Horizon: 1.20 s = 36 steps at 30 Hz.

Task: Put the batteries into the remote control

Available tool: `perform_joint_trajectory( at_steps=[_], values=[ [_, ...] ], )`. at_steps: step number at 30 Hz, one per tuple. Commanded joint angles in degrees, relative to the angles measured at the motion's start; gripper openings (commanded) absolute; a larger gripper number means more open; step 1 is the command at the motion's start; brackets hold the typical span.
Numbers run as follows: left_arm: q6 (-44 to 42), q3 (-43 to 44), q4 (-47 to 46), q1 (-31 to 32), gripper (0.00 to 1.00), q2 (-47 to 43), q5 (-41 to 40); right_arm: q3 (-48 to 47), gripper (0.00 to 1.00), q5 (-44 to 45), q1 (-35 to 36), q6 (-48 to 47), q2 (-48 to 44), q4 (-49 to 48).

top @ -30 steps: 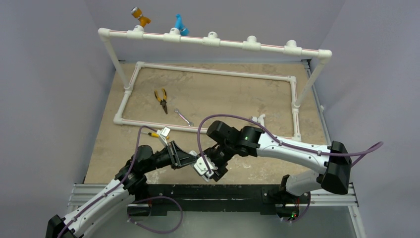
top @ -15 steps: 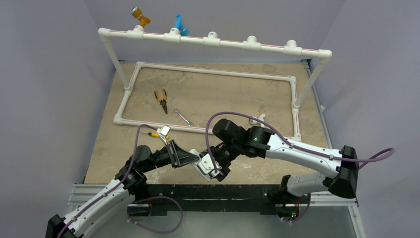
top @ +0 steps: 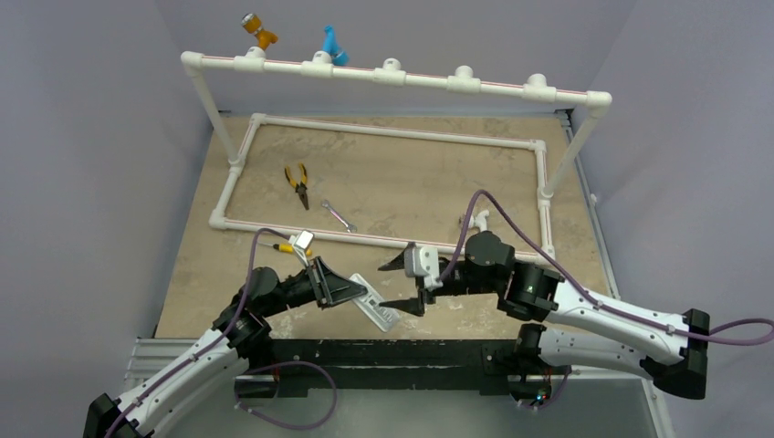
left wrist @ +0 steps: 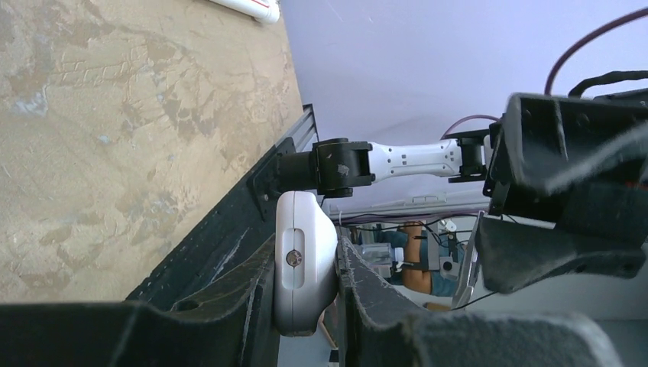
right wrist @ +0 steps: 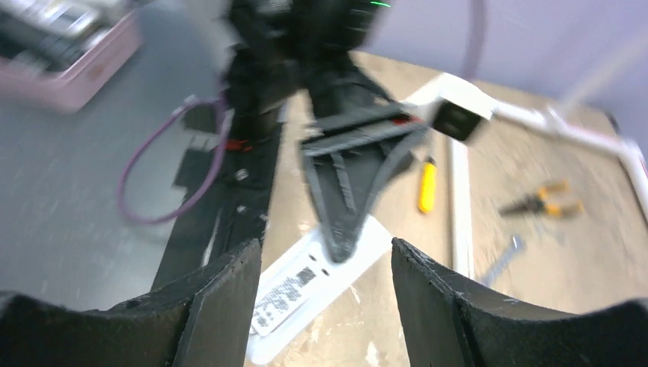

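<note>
My left gripper (top: 359, 293) is shut on the white remote control (top: 381, 313) and holds it near the table's front edge. In the left wrist view the remote (left wrist: 302, 229) sits end-on, clamped between my fingers. My right gripper (top: 398, 285) is open and empty, just right of the remote and apart from it. The right wrist view shows the remote's labelled back (right wrist: 294, 294) between my spread right fingers (right wrist: 221, 298), with the left gripper's finger (right wrist: 348, 199) pressed on it. The batteries are out of view.
A yellow-handled screwdriver (top: 283, 246) lies just behind my left wrist. Yellow pliers (top: 298, 182) and a silver wrench (top: 339, 216) lie inside the white pipe frame (top: 383, 132). The table's black front rail (top: 383, 351) is close below the remote.
My right gripper has lifted up, off the remote, and now stands open. The right arm's elbow has swung rightward. The left gripper still holds the remote.
</note>
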<state>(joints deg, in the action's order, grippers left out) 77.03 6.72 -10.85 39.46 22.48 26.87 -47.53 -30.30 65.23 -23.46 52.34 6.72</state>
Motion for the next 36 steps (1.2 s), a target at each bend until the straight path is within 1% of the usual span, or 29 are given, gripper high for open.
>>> perform_joint_trajectory(
  at_steps=[1, 2, 3, 4, 6, 9, 10, 11, 14, 16, 19, 28, 32, 36],
  values=[
    [0.66, -0.04, -4.5, 0.27, 0.0, -0.58, 0.46, 2.16, 0.62, 32.53, -0.24, 37.15, -3.86, -12.71],
    [0.69, -0.09, -4.65, 0.3, 0.0, -0.59, 0.36, 1.46, 0.62, 37.74, -0.23, 43.6, -4.33, -7.15],
    [0.77, -0.04, -4.82, 0.33, 0.0, -0.49, 0.25, 0.83, 0.63, 41.22, -0.23, 48.97, -4.61, -3.53],
    [0.88, -0.04, -4.99, 0.32, 0.0, -0.4, 0.2, 0.82, 0.64, 43.18, -0.25, 52.72, -5.0, -0.98],
    [0.91, 0.04, -5.35, 0.31, 0.0, -0.27, 0.07, 3.4, 0.71, 44.7, -0.14, 59.07, -6.67, 0.16],
    [1.05, 0.11, -5.86, 0.27, 0.0, 0.1, 0.01, 9.17, 0.77, 45.62, -0.19, 69.38, -10.11, -2.35],
    [1.06, 0.07, -6.12, 0.29, 0.0, 0.13, -0.02, 11.15, 0.78, 46.35, -8.37, 72.62, -11.78, -2.98],
    [1.14, 0.05, -6.33, 0.28, 0.0, 0.15, -0.13, 13.03, 0.79, 46.99, -1.2, 75.7, -13.12, -3.86],
    [1.47, -0.11, -6.72, 0.29, 0.0, -0.2, -0.77, 19.53, 0.82, 47.28, -0.19, 86.13, -16.35, -7.31],
    [1.53, -0.05, -7.02, 0.31, 0.0, -0.22, -1.3, 22.99, 0.86, 46.32, -0.19, 90.14, -17.17, -11.09],
    [1.76, -0.04, -7.99, 0.27, 0.0, 0.48, -1.3, 24.95, 0.87, 44.31, -0.1, 91.35, -16.24, -14.47],
    [1.98, -0.11, -8.88, 0.31, 0.0, 1.55, -1.14, 23.26, 0.89, 36.14, 1.0, 85.17, -10.26, -21.57],
    [1.95, 0.12, -9.18, 0.28, 0.0, 1.85, -1.18, 21.14, 0.89, 32.82, 1.74, 83.03, -6.73, -21.28],
    [1.91, 0.15, -9.05, 0.29, 0.0, 1.71, -1.01, 19.94, 0.88, 32.07, 2.59, 82.1, -4.12, -20.22]
  ],
)
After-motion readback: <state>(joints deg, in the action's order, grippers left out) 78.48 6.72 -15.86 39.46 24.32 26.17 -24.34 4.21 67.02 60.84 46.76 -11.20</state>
